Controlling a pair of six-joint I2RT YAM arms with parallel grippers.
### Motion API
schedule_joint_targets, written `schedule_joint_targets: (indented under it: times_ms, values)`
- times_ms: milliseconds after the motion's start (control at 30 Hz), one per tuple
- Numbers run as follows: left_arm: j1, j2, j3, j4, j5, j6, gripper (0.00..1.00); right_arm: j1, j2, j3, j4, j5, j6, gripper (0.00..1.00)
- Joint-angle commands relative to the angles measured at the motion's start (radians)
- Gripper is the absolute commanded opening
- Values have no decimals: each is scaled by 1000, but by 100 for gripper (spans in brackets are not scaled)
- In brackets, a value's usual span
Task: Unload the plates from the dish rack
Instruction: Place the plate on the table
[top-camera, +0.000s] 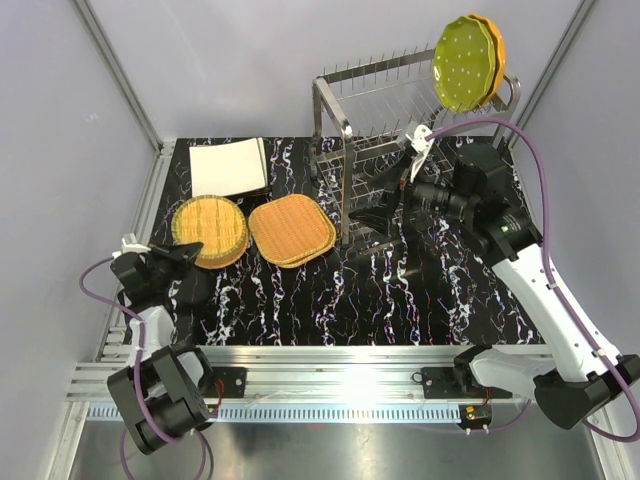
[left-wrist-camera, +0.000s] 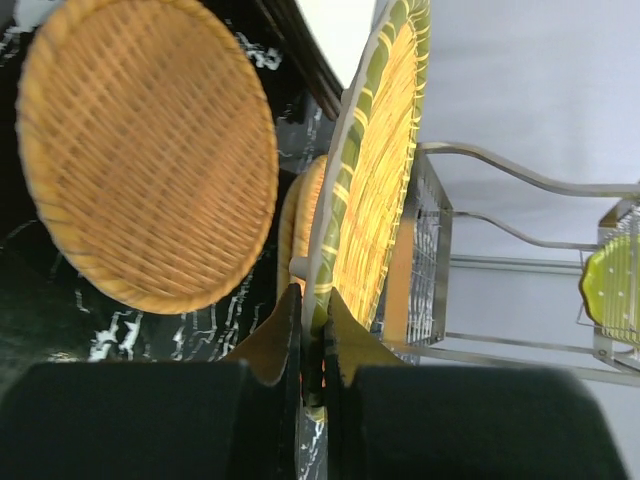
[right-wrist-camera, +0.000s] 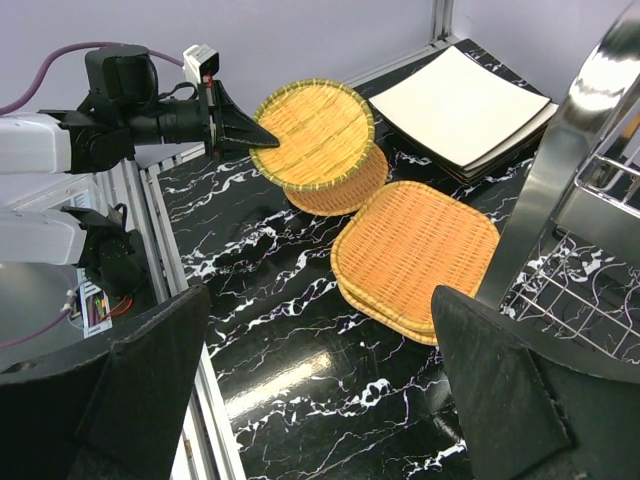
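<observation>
On the black marbled table (top-camera: 400, 300), the left gripper (left-wrist-camera: 314, 305) is clamped onto the near rim of a green-rimmed round plate (right-wrist-camera: 312, 135), holding it tilted just above a second round plate (right-wrist-camera: 350, 188) that lies flat at the table's left side. Just to the right of that pair sits a stack of rounded-square woven plates (top-camera: 292, 230), and behind them, toward the far left corner, a pile of square cream plates (top-camera: 230, 167). The right gripper (right-wrist-camera: 322, 310) hangs over the middle of the table with its jaws spread wide and nothing between them, close to the front post of the dish rack (top-camera: 345, 150). The silver wire rack stands at the far right of the table. On its upper tier, at the right end, a green dotted plate (top-camera: 460, 62) stands on edge among the prongs with an orange plate (top-camera: 497, 45) directly behind it.
</observation>
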Motion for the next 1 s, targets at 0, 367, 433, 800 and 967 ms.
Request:
schedule_joint_targets:
  times_ms: [0,367,433,800,967]
  values:
    - [17,51,10,148,49,52,0,-18,-29,-7,17,23,-18,100]
    - [18,216,41,147,17,124,1,-35,-32,-4,21,23,-11,100]
    - [18,250,50,148,14,130,1,-40,-32,-1,20,25,-9,100]
    - [18,362,107,151,-21,147,4,-52,-34,4,18,23,-8,100]
    - [18,417,142,147,-7,147,9,-54,-31,19,17,23,-9,100]
